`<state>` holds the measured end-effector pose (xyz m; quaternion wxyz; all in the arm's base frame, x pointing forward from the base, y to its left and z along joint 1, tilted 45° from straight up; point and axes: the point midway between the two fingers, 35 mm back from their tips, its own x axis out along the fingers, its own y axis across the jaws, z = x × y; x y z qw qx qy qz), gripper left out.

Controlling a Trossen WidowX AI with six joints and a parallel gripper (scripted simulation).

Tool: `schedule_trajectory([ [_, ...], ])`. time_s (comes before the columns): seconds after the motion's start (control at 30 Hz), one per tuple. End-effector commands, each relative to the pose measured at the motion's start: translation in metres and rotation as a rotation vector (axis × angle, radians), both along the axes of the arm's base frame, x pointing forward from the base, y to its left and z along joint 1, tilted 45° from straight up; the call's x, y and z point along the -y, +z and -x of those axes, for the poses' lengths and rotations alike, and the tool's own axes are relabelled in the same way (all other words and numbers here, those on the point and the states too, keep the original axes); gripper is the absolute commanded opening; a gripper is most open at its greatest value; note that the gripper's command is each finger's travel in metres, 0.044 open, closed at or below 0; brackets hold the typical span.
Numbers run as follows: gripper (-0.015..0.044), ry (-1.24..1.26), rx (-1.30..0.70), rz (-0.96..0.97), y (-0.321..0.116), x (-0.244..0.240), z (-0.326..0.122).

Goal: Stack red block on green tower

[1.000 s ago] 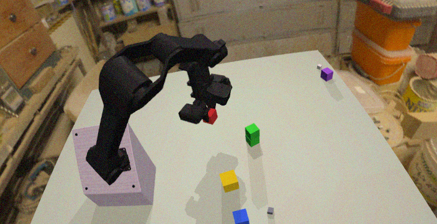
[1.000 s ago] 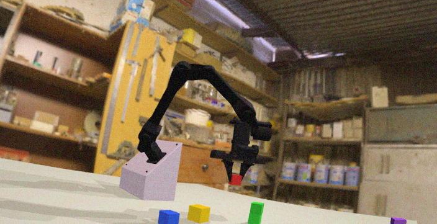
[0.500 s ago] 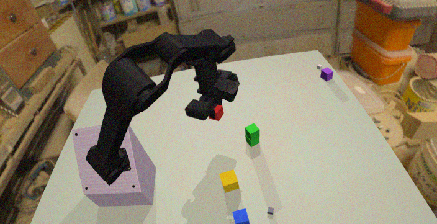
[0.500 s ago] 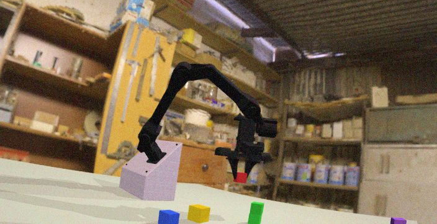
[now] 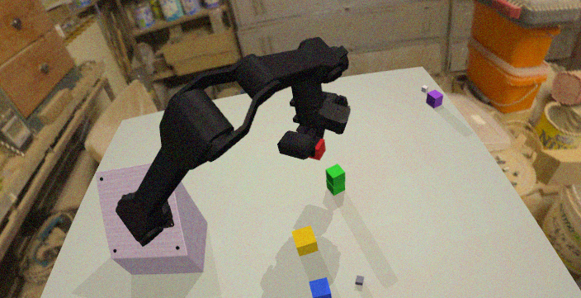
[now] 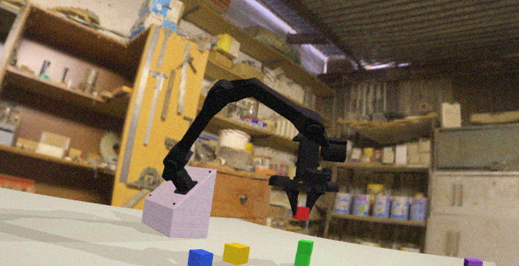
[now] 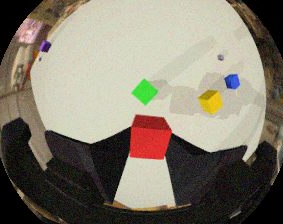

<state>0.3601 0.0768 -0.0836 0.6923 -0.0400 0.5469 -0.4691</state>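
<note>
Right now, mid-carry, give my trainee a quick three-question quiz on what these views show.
1. True or false: the gripper is shut on the red block.
2. In the exterior view, is the red block above, level with, or below the top of the green tower?
3. Which cube sits nearest the far table corner: A yellow cube, B blue cube, C purple cube?

Key: 1 true. 2 above, with a gap between them. 3 C.
</note>
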Motion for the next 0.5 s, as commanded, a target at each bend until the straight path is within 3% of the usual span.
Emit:
schedule_trajectory([
  [0.0,0.0000,0.002,-0.001,0.008,0.004,0.009,-0.019],
  [0.47,0.0000,0.002,0.000,0.012,-0.004,0.032,-0.039],
])
